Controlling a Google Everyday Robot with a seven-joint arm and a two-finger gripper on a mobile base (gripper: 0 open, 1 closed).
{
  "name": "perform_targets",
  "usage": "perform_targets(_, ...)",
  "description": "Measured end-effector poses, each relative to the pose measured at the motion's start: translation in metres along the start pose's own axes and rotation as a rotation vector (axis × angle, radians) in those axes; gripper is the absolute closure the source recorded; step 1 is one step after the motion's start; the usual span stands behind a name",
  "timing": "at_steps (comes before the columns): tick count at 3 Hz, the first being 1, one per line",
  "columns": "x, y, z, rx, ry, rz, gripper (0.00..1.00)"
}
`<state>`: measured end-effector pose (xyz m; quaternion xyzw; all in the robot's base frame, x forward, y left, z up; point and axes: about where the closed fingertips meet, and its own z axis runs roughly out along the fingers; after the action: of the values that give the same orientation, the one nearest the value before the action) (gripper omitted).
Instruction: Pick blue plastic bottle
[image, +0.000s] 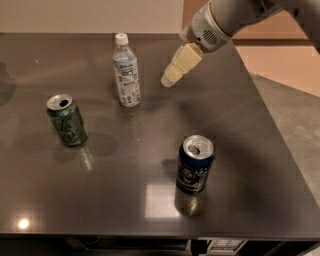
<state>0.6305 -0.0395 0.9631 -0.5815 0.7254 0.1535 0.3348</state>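
Note:
The blue plastic bottle (126, 70) stands upright at the back middle of the dark table (260, 150). It is clear, with a white cap and a pale printed label. My gripper (170, 80) hangs above the table to the right of the bottle, at about its mid-height and apart from it, with nothing in it. Its cream fingers (181, 64) point down and to the left.
A green drink can (66, 120) stands open-topped at the left. A dark blue drink can (194, 164) stands at the front middle. The table's right edge runs diagonally beside a tan floor (285, 65).

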Motion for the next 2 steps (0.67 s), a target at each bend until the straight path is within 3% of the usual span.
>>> perform_targets(1, -0.025, 0.005, 0.016, 0.016, -0.03, -0.004, 0.0)
perform_targets(2, -0.045, 0.01, 0.035, 0.035, -0.006, -0.009, 0.0)
